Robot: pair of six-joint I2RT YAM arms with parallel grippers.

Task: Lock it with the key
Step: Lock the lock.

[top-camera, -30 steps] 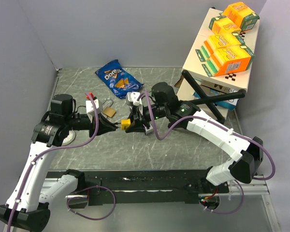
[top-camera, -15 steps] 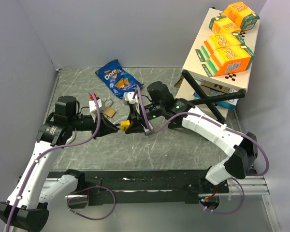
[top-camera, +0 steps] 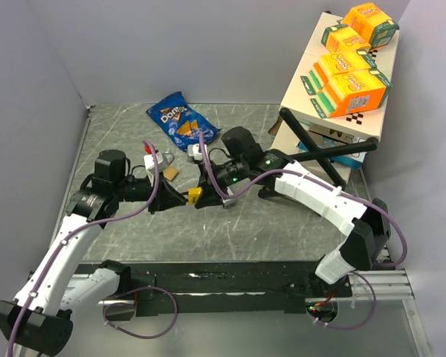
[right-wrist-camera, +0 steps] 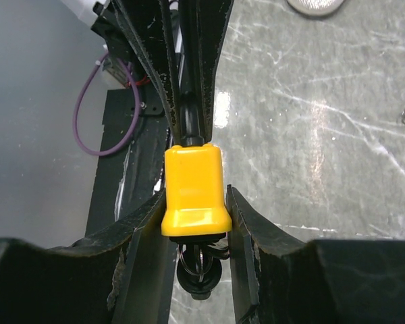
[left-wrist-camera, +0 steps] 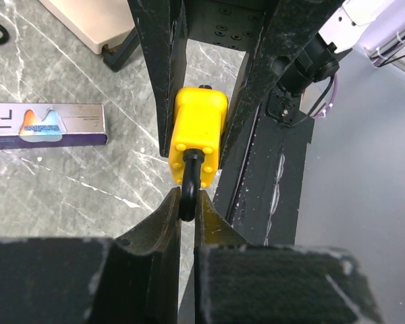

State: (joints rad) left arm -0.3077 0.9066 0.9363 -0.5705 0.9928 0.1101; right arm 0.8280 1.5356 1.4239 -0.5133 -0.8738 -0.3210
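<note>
From above, the left pincer (top-camera: 177, 199) and the right pincer (top-camera: 203, 192) meet tip to tip over the middle of the grey marbled bench (top-camera: 282, 223), with the yellow padlock (top-camera: 195, 195) held between them, clear of the surface. A brass padlock (top-camera: 169, 172) lies just behind the left wrist, and a blue Doritos bag (top-camera: 180, 120) lies farther back. In the left wrist view, the left pincer's fingers are pressed together on the black shackle (left-wrist-camera: 187, 182), and the yellow body points away from the camera, flanked on both sides by the other arm's dark fingers. A flat silver box (left-wrist-camera: 44, 123) rests on the bench to the left, well apart. In the right wrist view, the right pincer is clamped on the two flanks of the yellow body, its far end meeting the left pincer's fingers. Under the near end hangs what seems to be a dark key ring (right-wrist-camera: 199, 264); it is too shadowed to tell whether a key sits in the lock.
</note>
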